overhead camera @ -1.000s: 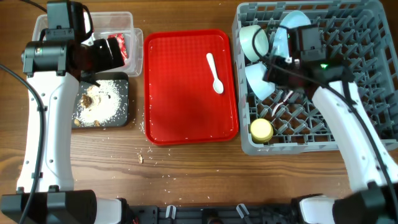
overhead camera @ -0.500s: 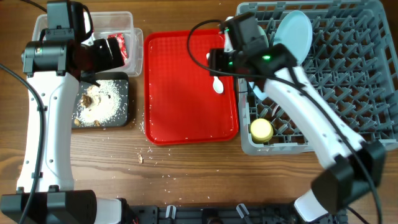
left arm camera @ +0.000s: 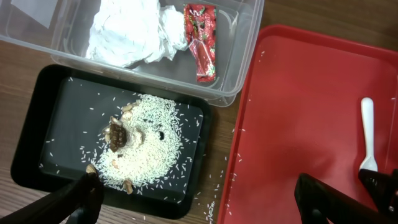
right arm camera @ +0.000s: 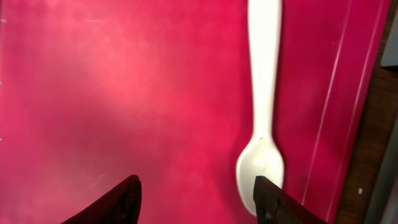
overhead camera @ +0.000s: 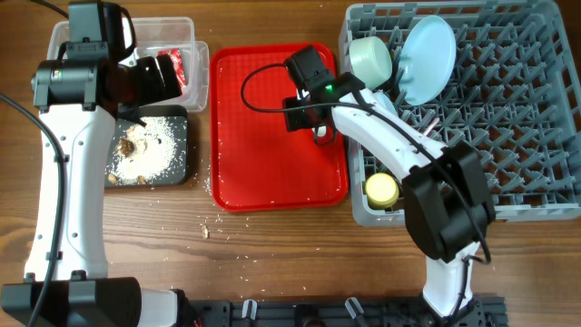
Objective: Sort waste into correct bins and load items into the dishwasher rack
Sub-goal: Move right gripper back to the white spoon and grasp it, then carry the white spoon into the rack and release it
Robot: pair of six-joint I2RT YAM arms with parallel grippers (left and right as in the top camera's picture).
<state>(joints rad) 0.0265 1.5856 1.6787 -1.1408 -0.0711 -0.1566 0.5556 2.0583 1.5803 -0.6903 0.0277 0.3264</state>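
Note:
My right gripper [overhead camera: 309, 116] hangs open over the red serving tray [overhead camera: 263, 154]. In the right wrist view its jaws [right arm camera: 199, 193] are just left of the white spoon [right arm camera: 264, 99], whose bowl is by the right finger. The spoon also shows in the left wrist view [left arm camera: 368, 134]. My left gripper [overhead camera: 168, 77] [left arm camera: 199, 199] is open and empty, high over the bins. The clear tub [left arm camera: 245, 68] holds the white napkin [left arm camera: 134, 31] and the red wrapper [left arm camera: 202, 40]. The black tray [left arm camera: 56, 112] holds rice and food scraps [left arm camera: 137, 140]. The grey rack [overhead camera: 536, 136] holds a blue plate [overhead camera: 428, 59], a mint bowl [overhead camera: 370, 56] and a yellow cup [overhead camera: 381, 189].
Crumbs [overhead camera: 207, 232] lie on the wooden table in front of the red tray. My right arm reaches across the rack's left edge and hides part of it. The fork and the second bowl do not show clearly.
My right arm has swung left out of the rack and now sits over the spoon on the red tray. My left arm has not moved.

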